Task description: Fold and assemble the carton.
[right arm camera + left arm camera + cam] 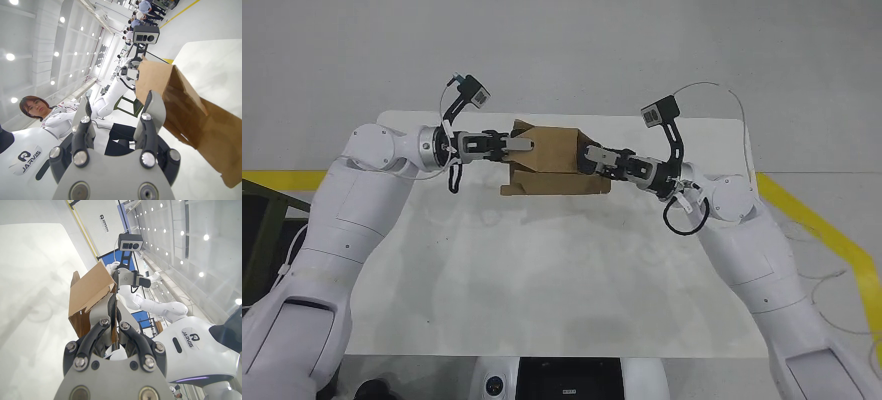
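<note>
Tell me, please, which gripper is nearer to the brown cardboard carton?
Left. The left gripper is clamped on a flap edge of the carton; the right gripper stands open at the opposite end, one finger alongside its wall.

White table, yellow floor line

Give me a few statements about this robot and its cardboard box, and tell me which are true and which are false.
1. The carton is brown cardboard. True.
2. The left gripper is shut on an edge of the carton. True.
3. The right gripper is clamped shut. False: its fingers stand apart, with the carton beside one of them.
4. The carton lies folded flat at the near edge of the table. False: it is partly opened into a box shape, at the far part of the table, between the two grippers.
</note>
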